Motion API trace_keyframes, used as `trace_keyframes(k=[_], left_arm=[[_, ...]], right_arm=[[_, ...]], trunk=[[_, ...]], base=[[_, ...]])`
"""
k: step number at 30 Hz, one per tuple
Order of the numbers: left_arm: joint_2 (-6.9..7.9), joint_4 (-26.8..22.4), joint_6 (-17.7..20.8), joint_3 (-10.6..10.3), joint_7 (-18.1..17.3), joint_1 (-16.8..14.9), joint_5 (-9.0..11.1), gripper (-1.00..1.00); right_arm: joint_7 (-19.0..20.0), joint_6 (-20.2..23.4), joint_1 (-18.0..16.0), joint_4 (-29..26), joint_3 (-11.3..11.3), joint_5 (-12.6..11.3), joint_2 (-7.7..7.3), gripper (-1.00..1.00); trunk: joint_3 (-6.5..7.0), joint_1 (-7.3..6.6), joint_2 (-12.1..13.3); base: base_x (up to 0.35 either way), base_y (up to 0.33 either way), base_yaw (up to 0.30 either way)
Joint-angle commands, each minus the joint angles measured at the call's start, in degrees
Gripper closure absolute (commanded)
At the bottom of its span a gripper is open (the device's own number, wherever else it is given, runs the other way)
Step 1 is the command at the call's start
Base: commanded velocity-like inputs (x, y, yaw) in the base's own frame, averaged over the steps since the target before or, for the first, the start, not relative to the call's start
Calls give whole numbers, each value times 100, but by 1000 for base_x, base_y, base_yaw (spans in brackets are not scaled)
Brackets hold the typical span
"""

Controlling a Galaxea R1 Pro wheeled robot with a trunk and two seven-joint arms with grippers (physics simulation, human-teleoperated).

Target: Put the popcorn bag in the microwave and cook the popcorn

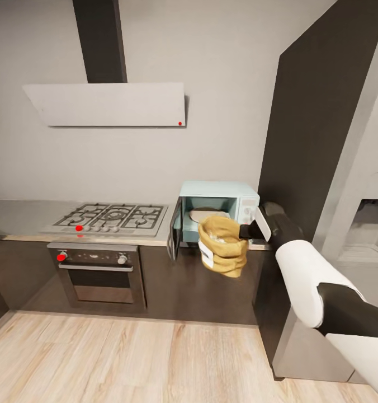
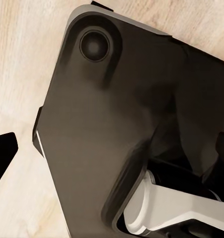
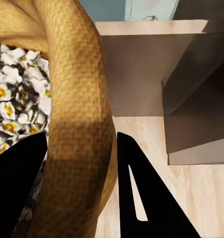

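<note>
Right arm stretched fwd from lower right, white-and-black forearm angled up toward small pale mint-blue microwave (image 1: 234, 196) w/ door swung open. Right gripper (image 3: 82, 163) pinching rolled rim of tan burlap-like popcorn bag (image 1: 222, 246), one black finger (image 3: 141, 198) outside, one inside. Bag held in air just in front of open microwave cavity, over dark cabinet fronts, off grey brushed-metal countertop (image 1: 21, 215). Puffed white-yellow popcorn (image 3: 12, 109) inside bag. Left gripper: can't tell state; dark robot body over pale wood floor (image 2: 22, 49). Count: 1 bag, 1 microwave, 1 gas hob (image 1: 113, 215), 1 built-in oven (image 1: 97, 274), 1 white hood (image 1: 108, 103).
</note>
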Motion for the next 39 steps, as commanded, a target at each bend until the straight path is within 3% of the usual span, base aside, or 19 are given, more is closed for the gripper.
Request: trace_keyframes(k=[1,10,39], left_arm=[[-1,-5,-7,32,4,-1,11,-100],[-9,-5,-7,33,5,-2,4,-100],[-9,-5,-7,23,4,-1,0,-100]], right_arm=[[-8,19,-5,-90,-44,40,45,100],[-10,19,-5,-210,-51,42,99,100],[-2,19,-5,-220,-54,35,121,100]], trunk=[[-8,1,-6],[-8,1,-6],[-8,1,-6]], base=[[0,0,0],[45,0,0],[311,0,0]])
